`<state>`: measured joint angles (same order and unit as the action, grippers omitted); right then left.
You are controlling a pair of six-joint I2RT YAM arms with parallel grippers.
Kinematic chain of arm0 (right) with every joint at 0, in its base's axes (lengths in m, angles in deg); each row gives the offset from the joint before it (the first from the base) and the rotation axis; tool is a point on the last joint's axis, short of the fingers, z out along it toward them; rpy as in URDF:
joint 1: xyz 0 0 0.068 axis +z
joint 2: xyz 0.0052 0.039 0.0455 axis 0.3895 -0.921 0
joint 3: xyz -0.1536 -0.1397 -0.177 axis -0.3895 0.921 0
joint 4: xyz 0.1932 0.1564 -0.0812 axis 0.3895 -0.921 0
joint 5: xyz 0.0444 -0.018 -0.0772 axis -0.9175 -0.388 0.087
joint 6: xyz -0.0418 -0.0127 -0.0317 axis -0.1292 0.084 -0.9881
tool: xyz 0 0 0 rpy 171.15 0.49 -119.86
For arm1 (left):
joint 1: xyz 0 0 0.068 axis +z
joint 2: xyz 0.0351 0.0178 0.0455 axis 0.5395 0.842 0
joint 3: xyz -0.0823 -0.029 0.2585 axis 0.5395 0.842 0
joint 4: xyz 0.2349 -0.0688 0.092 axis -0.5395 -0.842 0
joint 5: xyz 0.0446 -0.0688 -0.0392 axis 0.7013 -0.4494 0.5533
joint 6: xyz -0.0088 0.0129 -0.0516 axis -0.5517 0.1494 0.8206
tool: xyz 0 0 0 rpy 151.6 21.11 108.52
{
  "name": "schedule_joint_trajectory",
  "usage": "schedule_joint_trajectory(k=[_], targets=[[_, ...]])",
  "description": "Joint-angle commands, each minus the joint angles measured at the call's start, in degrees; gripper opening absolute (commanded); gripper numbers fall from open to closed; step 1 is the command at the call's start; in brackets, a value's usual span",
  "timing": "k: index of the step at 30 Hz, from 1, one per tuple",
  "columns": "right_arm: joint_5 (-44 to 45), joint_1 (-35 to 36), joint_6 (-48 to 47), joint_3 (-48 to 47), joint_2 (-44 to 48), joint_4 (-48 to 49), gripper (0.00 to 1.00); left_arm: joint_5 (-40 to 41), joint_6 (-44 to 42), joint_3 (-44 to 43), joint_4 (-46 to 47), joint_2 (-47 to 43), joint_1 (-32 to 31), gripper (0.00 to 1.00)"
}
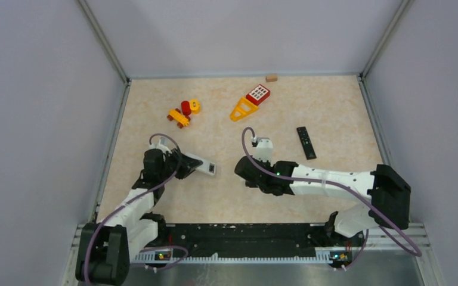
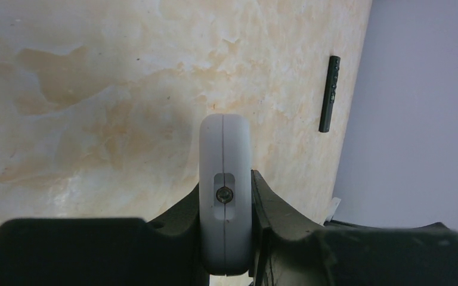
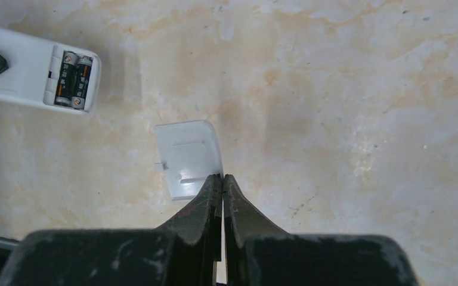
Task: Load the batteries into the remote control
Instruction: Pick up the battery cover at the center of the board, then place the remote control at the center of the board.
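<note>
My left gripper (image 2: 225,179) is shut on the white remote control (image 2: 225,149), seen end-on between its fingers. In the top view the remote (image 1: 203,165) sticks out to the right of that gripper (image 1: 182,165). Its open compartment holds two dark batteries (image 3: 73,78) side by side. My right gripper (image 3: 222,176) is shut, low over the table. Its tips meet at the right edge of the loose white battery cover (image 3: 188,156), which faces up. Whether the tips pinch that edge I cannot tell. In the top view this gripper (image 1: 243,169) is to the right of the remote.
A slim black remote (image 1: 306,142) lies at the right, also seen in the left wrist view (image 2: 330,93). Further back are yellow and red toys (image 1: 185,112), a red toy phone (image 1: 257,94) with a yellow triangle (image 1: 243,109), and a wooden block (image 1: 271,77). Walls enclose the table.
</note>
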<state>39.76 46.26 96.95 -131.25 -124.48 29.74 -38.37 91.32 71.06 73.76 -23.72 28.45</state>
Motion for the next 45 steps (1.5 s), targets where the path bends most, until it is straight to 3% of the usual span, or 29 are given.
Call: schedule_joint_trajectory(k=[1,5,10,14,22,28,35,37,41,45], targets=[[-1.25,-3.22,-3.17,1.09,3.39,2.32,0.00,10.09,5.62,-1.02,13.30,2.97,-6.81,0.08],[-2.80,-5.19,-4.30,1.87,3.98,4.50,0.00,16.87,8.38,-2.19,14.98,8.23,-12.60,0.10],[-4.52,-6.86,-4.79,2.74,4.88,7.34,0.00,16.60,10.75,-2.46,16.74,15.42,-13.24,0.10],[-5.20,-7.73,-5.48,2.75,5.72,8.48,0.00,16.98,11.04,-2.13,14.33,16.14,-13.21,0.23],[-6.93,-9.18,-6.47,3.11,6.63,10.15,0.00,25.26,8.84,-2.05,-4.22,5.32,-13.19,0.62],[-8.71,-9.61,-6.74,3.10,6.46,11.98,0.00,30.05,6.67,-2.71,-14.68,-1.72,-13.11,0.76],[-10.89,-10.74,-7.41,3.20,6.63,13.93,0.00,30.54,5.01,-3.71,-24.58,-10.91,-13.11,0.85],[-11.59,-10.99,-7.94,3.24,6.35,14.95,0.00,29.12,3.27,-4.06,-25.00,-13.55,-13.11,0.87],[-15.69,-12.23,-9.65,4.02,5.76,18.65,0.00,12.75,-3.53,-5.22,-13.24,-16.66,-13.11,0.97],[-20.16,-14.13,-10.14,5.44,6.54,21.67,0.00,2.31,-7.29,-10.56,-6.53,-12.28,-13.33,0.99]])
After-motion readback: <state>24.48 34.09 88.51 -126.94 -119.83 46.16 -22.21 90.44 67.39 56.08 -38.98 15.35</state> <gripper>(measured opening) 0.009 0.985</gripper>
